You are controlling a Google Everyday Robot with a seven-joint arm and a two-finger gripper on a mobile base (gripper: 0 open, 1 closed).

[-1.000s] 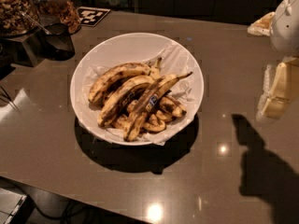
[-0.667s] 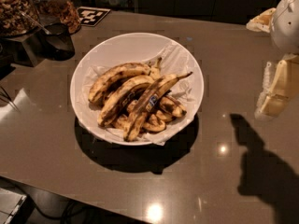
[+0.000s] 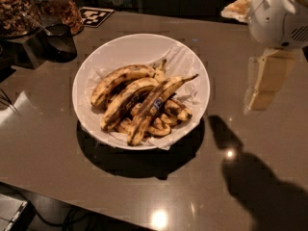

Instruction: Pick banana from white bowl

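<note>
Approach is judged in hand. The claw point(image 3: 259, 101) is positioned at 3 o'clock of the white bowl point(image 3: 134, 44), well apart; it is fully open. The banana point(image 3: 153, 106) is laid topmost inside, stem toward 1 o'clock. Travel toward 9 o'clock, then descent, is required.

No legible text; hand point(image 3: 258, 102) at right

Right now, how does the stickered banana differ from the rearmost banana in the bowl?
The stickered banana is longer and slimmer, the rearmost banana plumper. The stickered banana lies on top with a long dark stem; the rearmost banana shows no sticker. Both are brown-streaked, in the bowl. The gripper hangs right of the bowl in view.
</note>
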